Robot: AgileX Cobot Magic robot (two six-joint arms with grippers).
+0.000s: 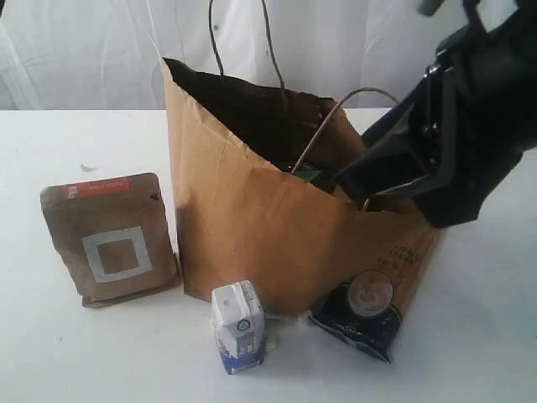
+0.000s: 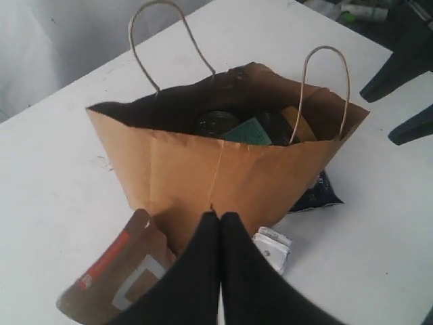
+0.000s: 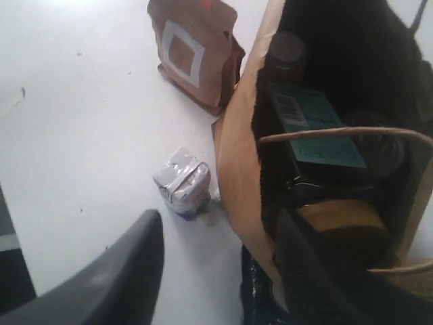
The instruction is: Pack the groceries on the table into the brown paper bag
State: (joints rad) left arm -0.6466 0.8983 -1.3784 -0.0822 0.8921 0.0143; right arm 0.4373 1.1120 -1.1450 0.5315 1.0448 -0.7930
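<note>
I see the brown paper bag [image 1: 252, 218] standing open in the middle of the white surface [image 1: 84, 361], creased and leaning, with its loop handles [image 2: 325, 88] sticking up. The paper is stiff enough to stand, but I judge a sideways nudge would fold or tip it, so anything more should go in from above. Inside are a teal pack [image 3: 314, 128], a dark-lidded jar [image 3: 287, 47] and a tan lid [image 3: 342, 217].

Three things wait outside:
- **The kraft pouch [image 1: 109, 239]** stands upright just beside the bag on its left. It looks soft-walled and full, probably the heaviest of the three, so I would pinch it across the flattened upper part.
- **The small white-blue carton [image 1: 237, 327]** stands in front of the bag. It looks light, smooth and easy to dent, so I would grip it gently across its narrow sides.
- **The dark glossy pack [image 1: 357, 319]** lies against the bag's front right corner. The film looks slippery and floppy, so I would take it around the middle.

My left fingers [image 2: 203, 271] are almost closed, above the near side of the bag. My right fingers [image 3: 128, 271] are spread and empty. They seem to straddle the bag's rim, one over the opening and one outside it.
</note>
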